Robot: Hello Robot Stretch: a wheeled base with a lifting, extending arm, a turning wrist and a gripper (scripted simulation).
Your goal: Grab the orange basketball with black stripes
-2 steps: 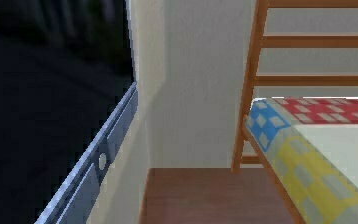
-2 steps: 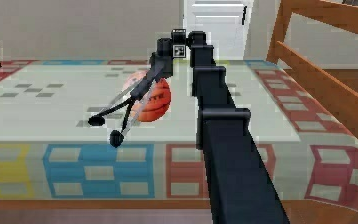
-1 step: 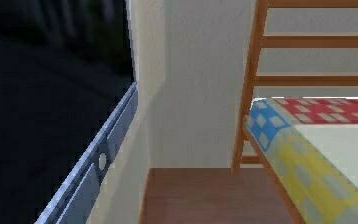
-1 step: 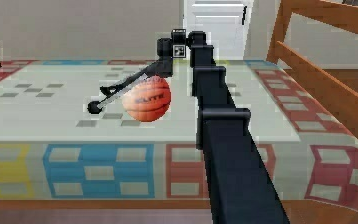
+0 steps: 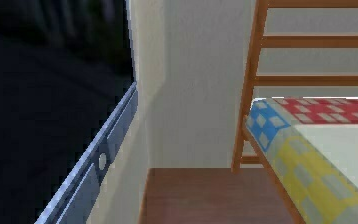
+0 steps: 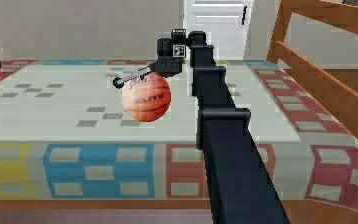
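Out at the bed [image 6: 47,110], the ball [image 6: 147,97] shows right at the fingers [image 6: 135,75]; whether they hold it, I cannot tell. Grasping seems in hand; next calls for a gentle lift to check.

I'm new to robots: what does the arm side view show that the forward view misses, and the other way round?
Arm side view: the dark arm, its gripper, an orange basketball with black stripes near the gripper's end, and a white door behind the bed. Forward view: a dark panel with a blue-grey frame and a brown wooden floor. Both: the patchwork quilt and the wooden bed frame.
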